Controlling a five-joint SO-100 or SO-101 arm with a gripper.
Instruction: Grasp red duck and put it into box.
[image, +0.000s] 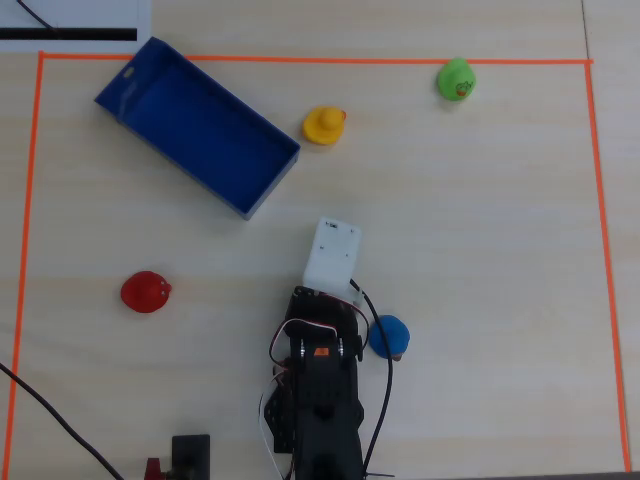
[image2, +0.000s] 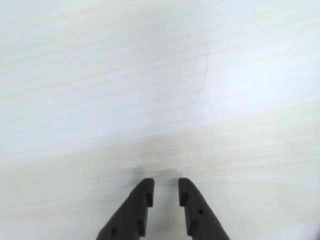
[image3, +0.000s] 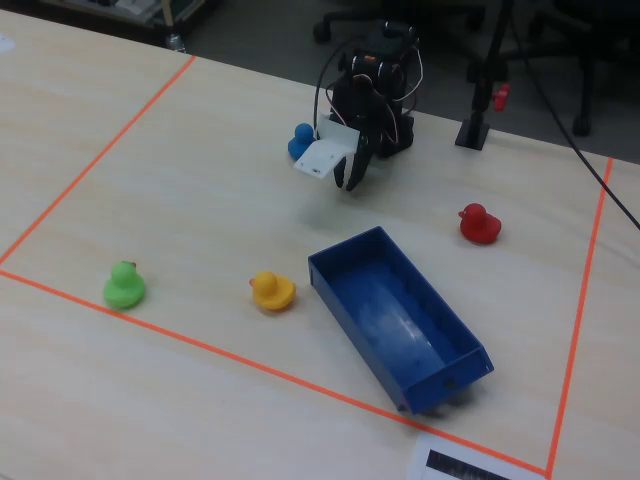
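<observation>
Black arm (image: 318, 400) of blocky segments, with red, white and black cables looping just behind the gripper (image2: 165, 187). White box-shaped housing (image: 332, 252) above two dark, tapered fingers (image2: 139, 210), small round holes near their tips.

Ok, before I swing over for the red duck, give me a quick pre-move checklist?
1. Pincer empty: ok, only bare table between the slightly parted fingers.
2. Red duck unobstructed: ok, alone on the table.
3. Blue box empty and open: ok.
4. Blue duck clear of the arm: not ok, right beside the gripper.
5. Pincer lined up on the red duck: not ok, none in the wrist view.
</observation>
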